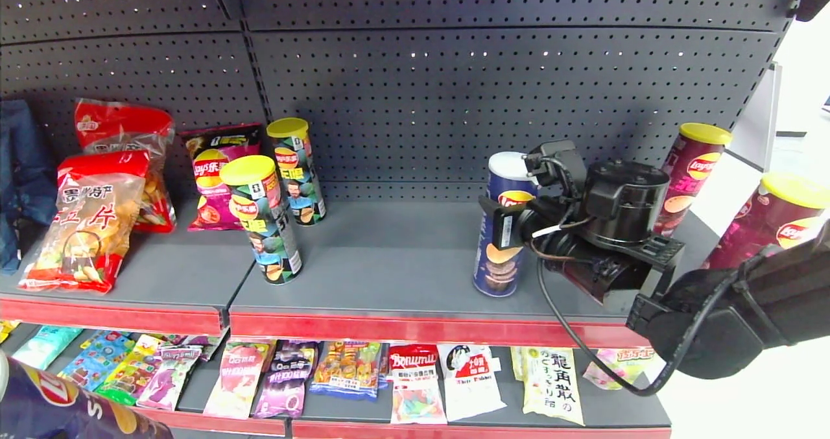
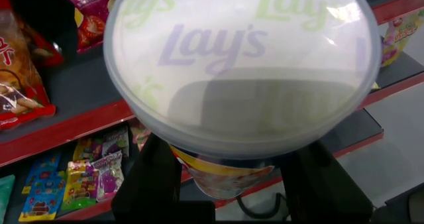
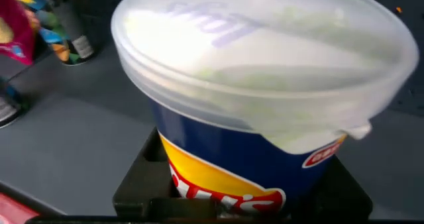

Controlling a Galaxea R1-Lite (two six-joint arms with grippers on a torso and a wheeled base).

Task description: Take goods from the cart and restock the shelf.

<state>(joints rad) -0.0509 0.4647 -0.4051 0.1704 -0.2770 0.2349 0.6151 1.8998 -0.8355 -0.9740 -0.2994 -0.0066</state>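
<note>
An upright blue chip can (image 1: 498,257) with a white lid stands on the grey shelf (image 1: 389,257), right of middle and near the red front edge. My right gripper (image 1: 509,225) is shut around its upper half. From the right wrist, that blue can (image 3: 265,85) sits between the gripper's (image 3: 245,197) dark fingers. A second chip can (image 1: 58,406), dark blue, shows low at the head view's left corner. The left wrist view looks down on this can's clear lid (image 2: 242,65), and my left gripper (image 2: 238,187) is shut on the can below it.
Two yellow-lidded cans (image 1: 262,218) (image 1: 298,170) stand left of middle, with snack bags (image 1: 87,222) further left. Two maroon cans (image 1: 697,166) (image 1: 771,218) stand at the right end. Free shelf lies between the can groups. The lower shelf (image 1: 415,377) holds several small packets.
</note>
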